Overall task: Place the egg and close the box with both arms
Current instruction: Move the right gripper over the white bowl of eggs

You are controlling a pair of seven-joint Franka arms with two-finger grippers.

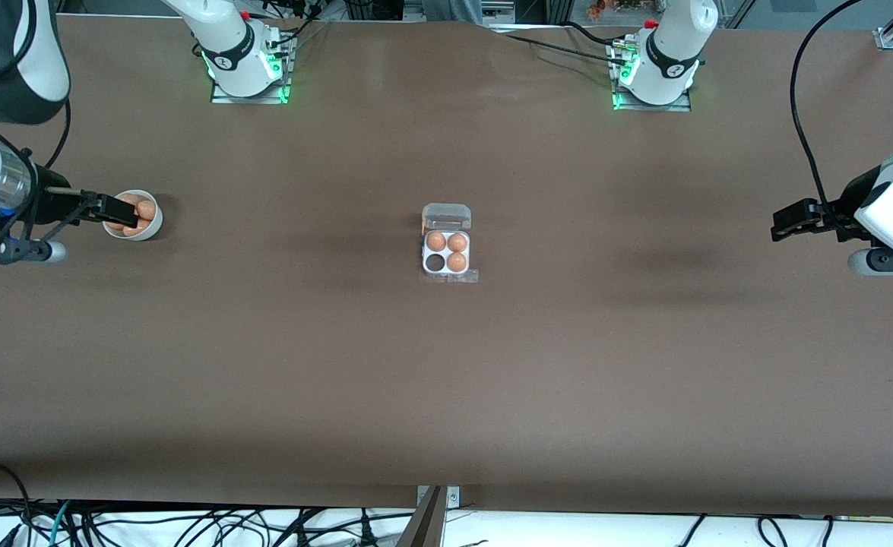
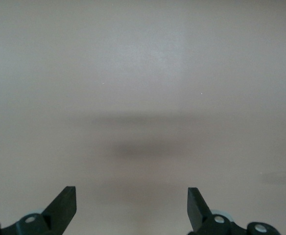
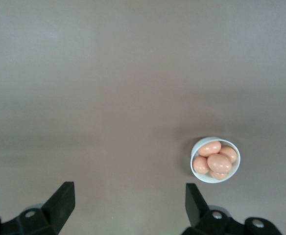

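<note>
The clear box (image 1: pixel 447 272) sits open at the middle of the table, its lid (image 1: pixel 447 216) lying flat on the side toward the robots' bases. Three orange-brown eggs (image 1: pixel 457 243) fill three cells; the cell (image 1: pixel 435 263) nearer the front camera, toward the right arm's end, is empty. Several more eggs (image 1: pixel 144 207) lie in a white bowl (image 1: pixel 153 226). My right gripper (image 1: pixel 128 213) is open and empty, up in the air over the bowl's edge; in the right wrist view the bowl (image 3: pixel 221 179) lies off to one side of the open gripper (image 3: pixel 128 196). My left gripper (image 1: pixel 777 226) is open and empty.
The left arm waits above bare brown table at its own end; the left wrist view shows only the tabletop and the open gripper (image 2: pixel 131 196). Cables hang along the table's front edge (image 1: pixel 446 505).
</note>
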